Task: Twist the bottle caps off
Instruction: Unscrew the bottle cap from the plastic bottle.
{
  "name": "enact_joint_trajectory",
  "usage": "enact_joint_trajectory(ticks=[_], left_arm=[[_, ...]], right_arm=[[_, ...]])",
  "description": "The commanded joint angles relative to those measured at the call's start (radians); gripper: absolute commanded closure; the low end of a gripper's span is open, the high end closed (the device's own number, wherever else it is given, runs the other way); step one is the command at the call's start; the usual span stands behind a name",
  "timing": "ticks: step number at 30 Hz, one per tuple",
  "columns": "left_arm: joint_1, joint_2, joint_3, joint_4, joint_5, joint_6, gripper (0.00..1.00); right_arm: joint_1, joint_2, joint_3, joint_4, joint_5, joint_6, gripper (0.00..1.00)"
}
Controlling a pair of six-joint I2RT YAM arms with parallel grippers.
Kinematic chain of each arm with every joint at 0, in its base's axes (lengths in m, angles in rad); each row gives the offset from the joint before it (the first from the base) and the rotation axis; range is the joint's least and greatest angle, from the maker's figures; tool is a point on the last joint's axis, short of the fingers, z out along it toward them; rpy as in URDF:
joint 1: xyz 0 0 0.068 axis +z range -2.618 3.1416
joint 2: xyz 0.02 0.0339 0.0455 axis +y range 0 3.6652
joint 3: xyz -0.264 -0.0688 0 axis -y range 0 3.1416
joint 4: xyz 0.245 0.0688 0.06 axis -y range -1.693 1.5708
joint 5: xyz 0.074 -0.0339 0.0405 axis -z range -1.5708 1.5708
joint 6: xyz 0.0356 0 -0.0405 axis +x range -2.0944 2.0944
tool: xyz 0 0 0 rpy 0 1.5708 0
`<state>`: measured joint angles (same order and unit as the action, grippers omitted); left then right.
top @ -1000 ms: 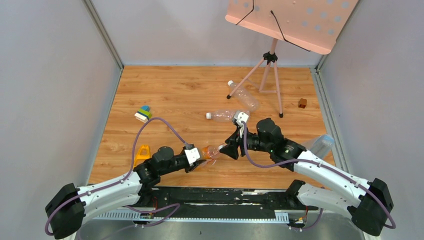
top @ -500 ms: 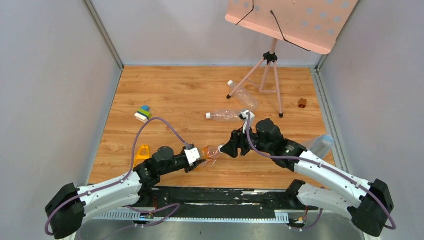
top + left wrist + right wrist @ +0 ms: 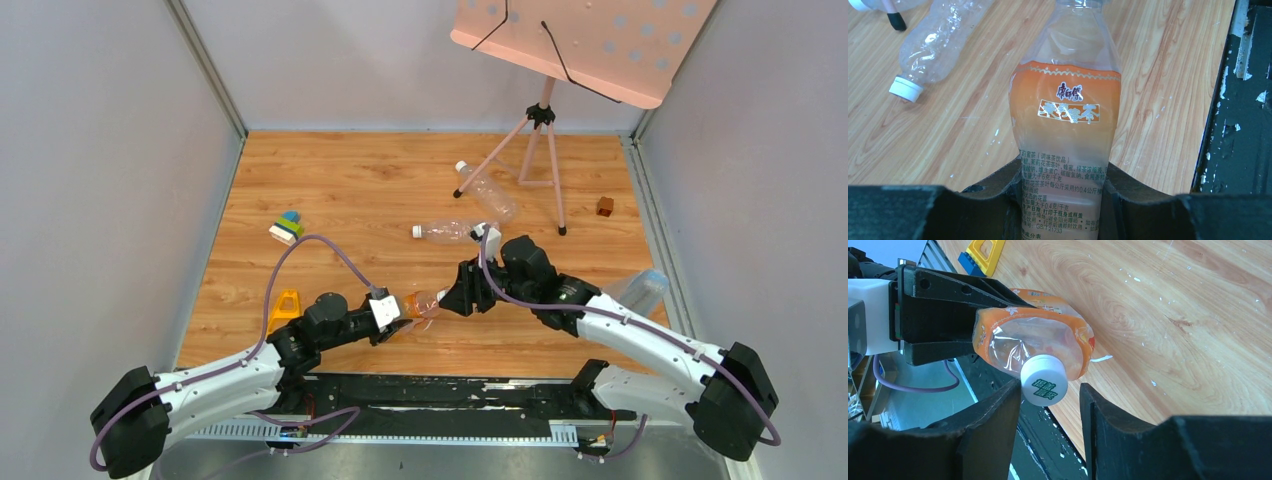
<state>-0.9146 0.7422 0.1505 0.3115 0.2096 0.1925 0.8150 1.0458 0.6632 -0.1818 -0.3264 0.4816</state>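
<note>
Nearest me, the left tool [image 3: 400, 316] stays clamped on the orange-labelled bottle [image 3: 1065, 115] over the surface's [image 3: 330, 190] near edge. The right tool [image 3: 1049, 392] has rolled its wrist and reset. Its jaws stand narrow around the white cap [image 3: 1044, 380], one finger touching and the other just clear: a re-grip between turns, I judge, with the cap still on.

Beyond the orange-labelled bottle [image 3: 420, 303], two clear bottles [image 3: 447, 232] and the tripod [image 3: 541, 115] block passage. A yellow block [image 3: 286, 305] lies to its left. A small stack of toy blocks lies beyond it.
</note>
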Motion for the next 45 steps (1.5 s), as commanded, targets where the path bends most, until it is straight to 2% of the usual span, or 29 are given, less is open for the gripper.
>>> enact_joint_trajectory(ticks=[1,8,15,16,17,19,25,30,32,34,37,41,43,45], left_arm=[[-0.002,-0.011,0.016,0.04,0.017,-0.002,1.0],[-0.002,-0.008,0.017,0.04,0.016,-0.001,1.0],[-0.003,-0.005,0.017,0.041,0.017,-0.001,1.0],[-0.003,-0.005,0.018,0.041,0.017,-0.001,1.0],[-0.003,-0.005,0.018,0.041,0.017,-0.001,1.0],[-0.002,-0.005,0.017,0.041,0.017,-0.001,1.0],[-0.003,-0.002,0.018,0.043,0.015,-0.001,1.0],[-0.003,-0.001,0.018,0.041,0.015,-0.001,1.0],[-0.003,0.0,0.017,0.041,0.014,0.0,1.0],[-0.003,0.0,0.017,0.041,0.012,0.001,1.0],[-0.002,0.0,0.017,0.041,0.01,0.001,1.0],[-0.002,0.011,0.022,0.043,0.012,0.002,1.0],[-0.002,0.018,0.025,0.043,0.014,0.001,1.0],[-0.002,0.021,0.026,0.042,0.016,0.0,1.0]], right_arm=[[-0.016,-0.016,0.041,0.049,-0.017,0.023,0.5],[-0.029,0.011,0.039,0.073,-0.051,0.046,0.52],[-0.029,0.028,0.032,0.121,-0.105,0.033,0.79],[-0.029,0.029,0.033,0.122,-0.117,0.009,0.89],[-0.029,0.029,0.035,0.122,-0.131,-0.028,0.96],[-0.029,0.022,0.032,0.132,-0.172,-0.149,1.0],[-0.03,0.022,0.04,0.15,-0.272,-0.508,0.98],[-0.03,0.018,0.04,0.12,-0.444,-0.834,1.0],[-0.029,-0.006,-0.001,0.125,-0.449,-1.006,1.0],[-0.029,-0.03,-0.046,0.145,-0.382,-1.128,1.0],[-0.029,-0.047,-0.071,0.165,-0.303,-1.183,1.0],[-0.029,-0.066,-0.088,0.169,-0.352,-1.214,0.97],[-0.029,-0.077,-0.091,0.172,-0.413,-1.154,0.89],[-0.029,-0.083,-0.104,0.232,-0.432,-1.059,0.7]])
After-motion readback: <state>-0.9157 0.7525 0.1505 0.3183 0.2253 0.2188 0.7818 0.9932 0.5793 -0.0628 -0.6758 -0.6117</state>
